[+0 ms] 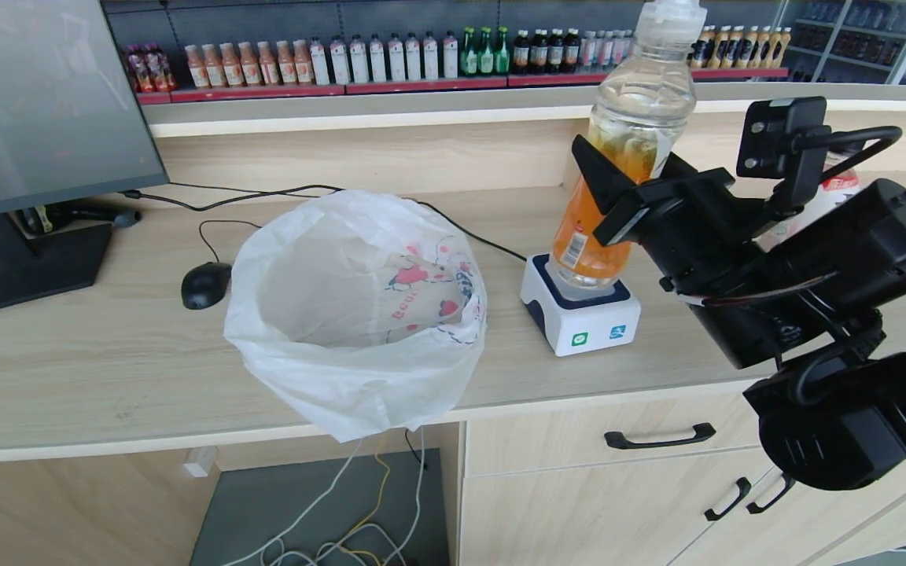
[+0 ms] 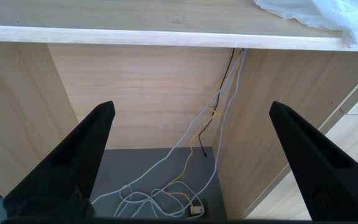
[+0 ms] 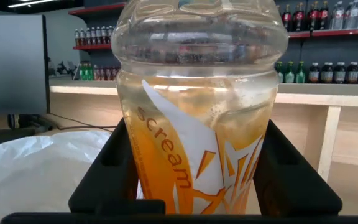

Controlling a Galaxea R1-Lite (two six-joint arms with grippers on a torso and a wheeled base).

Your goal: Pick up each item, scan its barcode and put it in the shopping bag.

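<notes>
Grip first: the right gripper [image 1: 591, 192] is pinched around the middle of the bottle [image 1: 642, 94], which is held nearly upright, tipped a bit, with its base right over the top of the scanner [image 1: 583, 318]. Whether it's actually touching can't be told. So the scan step is reckoned to be in hand, with bagging not yet done. The barcode [image 1: 575, 249] is seen low on the bottle's side, facing out toward the bag [image 1: 355, 314] rather than down at the scanner, so a twist may be needed before a read is got. After that the bottle would have to be lifted, carried across to the open bag just beside the scanner on the counter [image 1: 107, 354], and let go inside. The left gripper [image 2: 191, 106] is spread wide, held out in front of the counter and pointing nearly level toward it.
</notes>
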